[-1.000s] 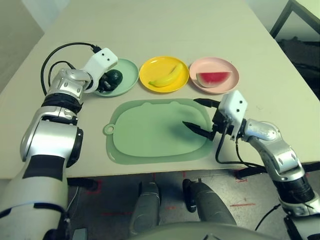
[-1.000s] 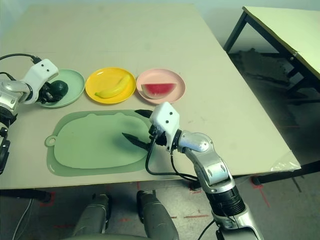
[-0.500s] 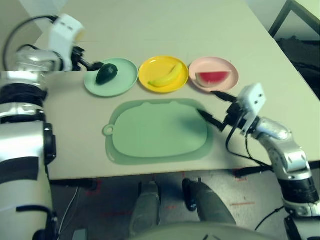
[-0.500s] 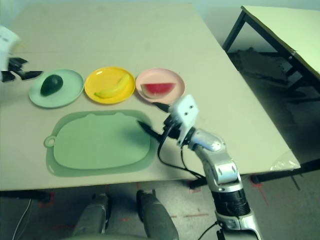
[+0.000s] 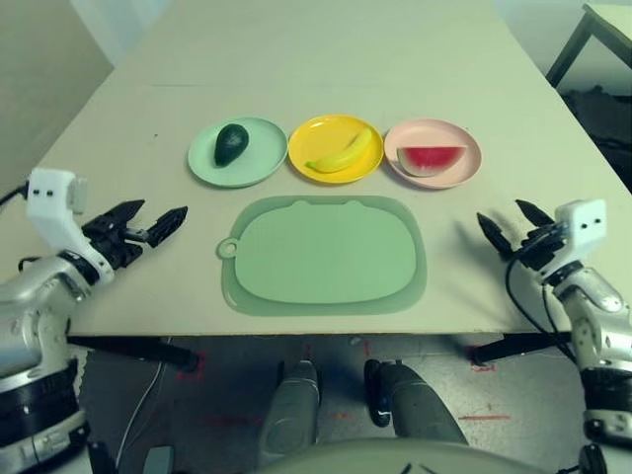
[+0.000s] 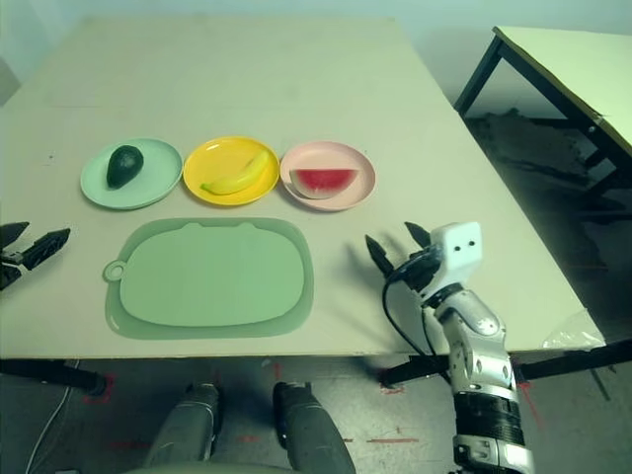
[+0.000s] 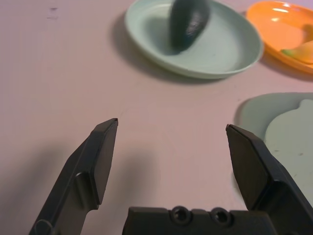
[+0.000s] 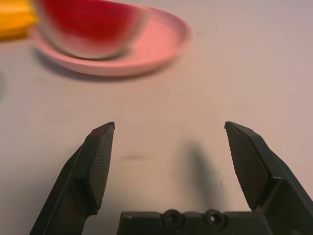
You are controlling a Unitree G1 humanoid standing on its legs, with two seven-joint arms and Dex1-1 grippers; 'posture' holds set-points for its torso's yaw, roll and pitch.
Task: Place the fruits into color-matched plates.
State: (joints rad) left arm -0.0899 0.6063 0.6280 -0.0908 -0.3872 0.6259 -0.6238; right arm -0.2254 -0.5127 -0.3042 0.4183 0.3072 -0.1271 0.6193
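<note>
Three plates are lined up in a row across the table (image 5: 326, 59), each loaded with one toy fruit: the dark green avocado (image 5: 231, 144) is seen lying in the mint green plate (image 5: 259, 170), the curved yellow banana (image 5: 344, 154) in the yellow plate (image 5: 318, 130), and the red watermelon wedge (image 5: 431, 158) in the pale pink plate (image 5: 464, 170). A larger green mat (image 5: 326, 255) is spread just in front of the plates, nothing lying on it. The left claw (image 5: 150, 223) is held low near the table's left edge, well apart from the mat, its two black fingers spread wide with nothing between them; from its wrist camera the avocado (image 7: 190, 23) and its plate (image 7: 230, 54) are framed beyond the open fingers. The right claw (image 5: 512, 225) is held near the table's right front edge, its fingers likewise parted and holding nothing, with the watermelon wedge (image 8: 88, 24) and pink plate (image 8: 161, 39) seen ahead of it.
</note>
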